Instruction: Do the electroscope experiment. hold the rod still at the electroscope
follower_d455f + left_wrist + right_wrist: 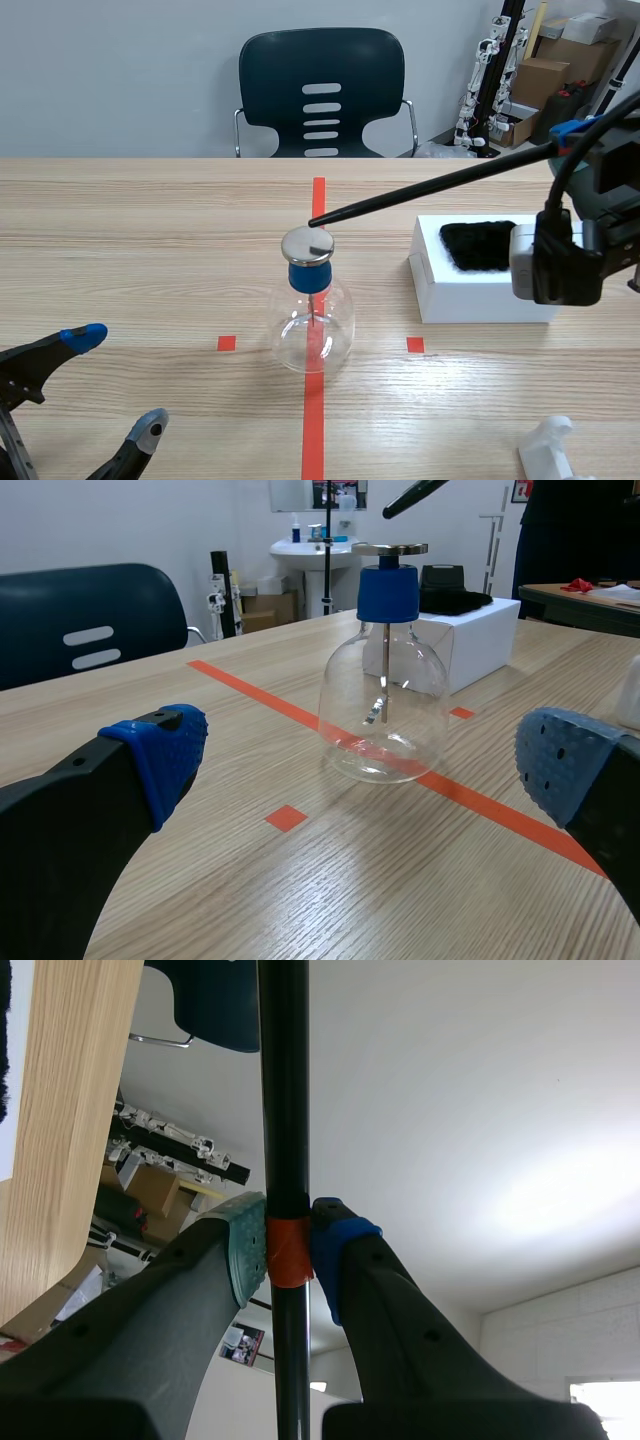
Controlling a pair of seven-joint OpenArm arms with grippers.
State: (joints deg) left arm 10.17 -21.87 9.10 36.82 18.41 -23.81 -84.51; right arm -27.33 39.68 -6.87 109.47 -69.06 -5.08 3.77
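**A:** The right jaws are clenched on the rod (285, 1110), pads (247, 1250) pinching its orange band (289, 1250). The left jaws lie spread, grasping nothing, with the flask (383, 705) ahead of them.

**B:** And the rod's tip?

**A:** Far out ahead of the right jaws, at the metal disc (307, 245) on the flask. Touching or just over it, I can't tell.

**B:** What's the risk?

**A:** Held by one end, the rod could pivot in the pads. Any wrist tremor grows at the tip, and a nudge might topple the flask on the desk (150, 250).

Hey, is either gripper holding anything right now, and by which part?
The right gripper is shut on the black rod at its orange band; the left gripper holds nothing.
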